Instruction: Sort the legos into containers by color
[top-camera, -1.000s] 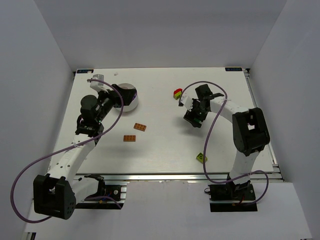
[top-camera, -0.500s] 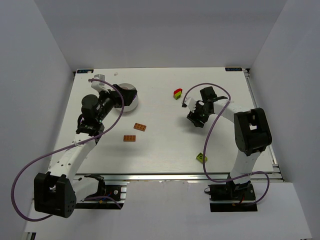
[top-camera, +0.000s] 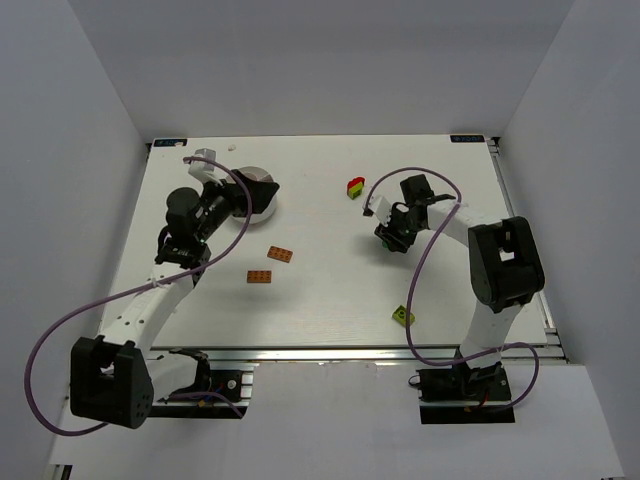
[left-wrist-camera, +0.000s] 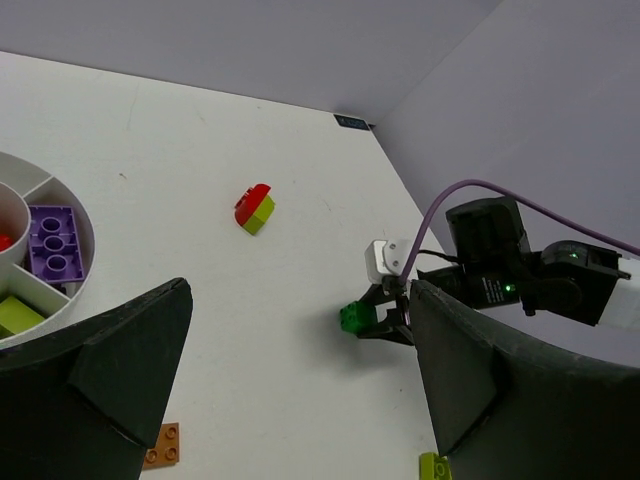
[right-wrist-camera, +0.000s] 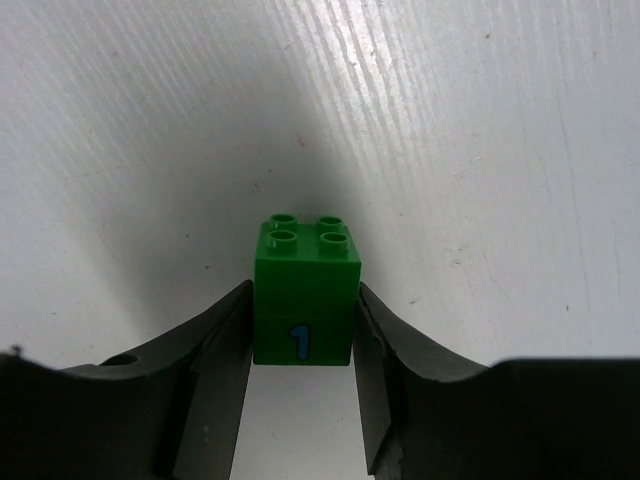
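My right gripper is shut on the green cube, its fingers pressed on both sides; the cube rests on the table right of centre. The red-yellow-green piece lies behind it. Two flat orange plates lie near the middle. A lime-green block sits at the front right. My left gripper hangs open and empty beside the round white dish. Inside the dish are a purple piece and a lime piece.
The table is walled in white on three sides. The right arm's purple cable loops over the table near the lime-green block. The left arm hides part of the dish in the top view.
The right gripper's fingers have closed in from wide open onto the green cube. The left arm has shifted slightly and stays open.
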